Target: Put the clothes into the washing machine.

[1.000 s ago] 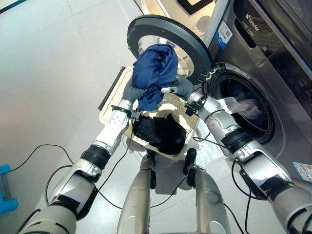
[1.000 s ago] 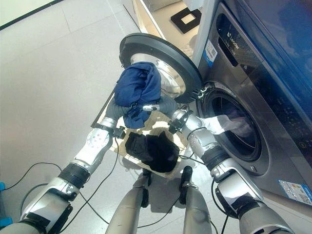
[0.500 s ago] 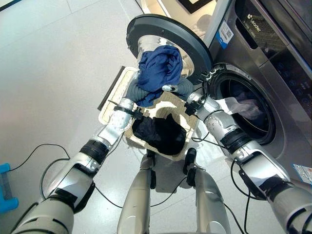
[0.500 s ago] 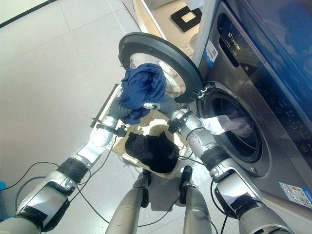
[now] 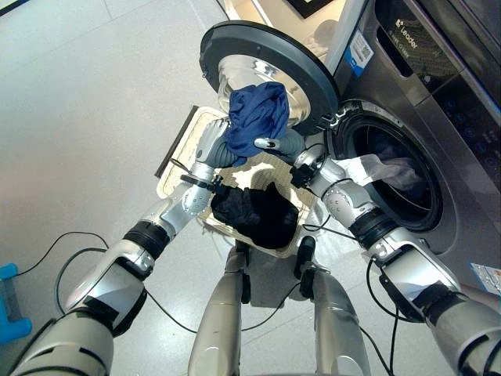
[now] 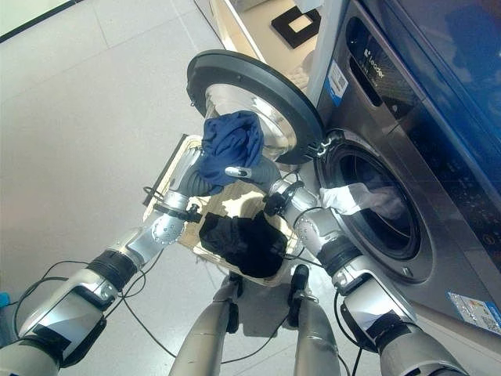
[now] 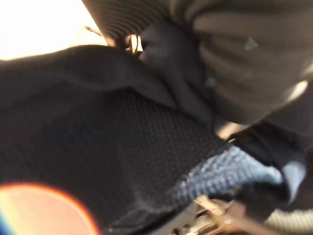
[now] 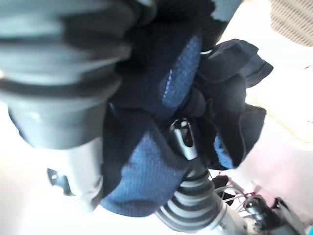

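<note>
A bunched blue garment (image 5: 257,117) is held up between my two hands, above the woven basket (image 5: 177,166) and in front of the open round door (image 5: 266,55). My left hand (image 5: 213,149) is under its left side, buried in the cloth. On the right side is my right hand (image 5: 288,142), one finger (image 8: 183,139) touching the blue fabric. Black clothes (image 5: 254,215) lie in the basket below. The drum opening (image 5: 395,196) of the washing machine is to the right of my hands. A white cloth (image 5: 380,168) hangs over its rim.
The open door stands directly behind the lifted garment, hinged at the left side of the drum. The basket sits on the tiled floor between the machine and my legs. A blue object (image 5: 8,301) lies at the far left edge. Open floor stretches to the left.
Both hands have kept the blue garment in nearly the same place. Its hanging tail has gathered into a tighter bundle. The basket and black clothes stayed put.
</note>
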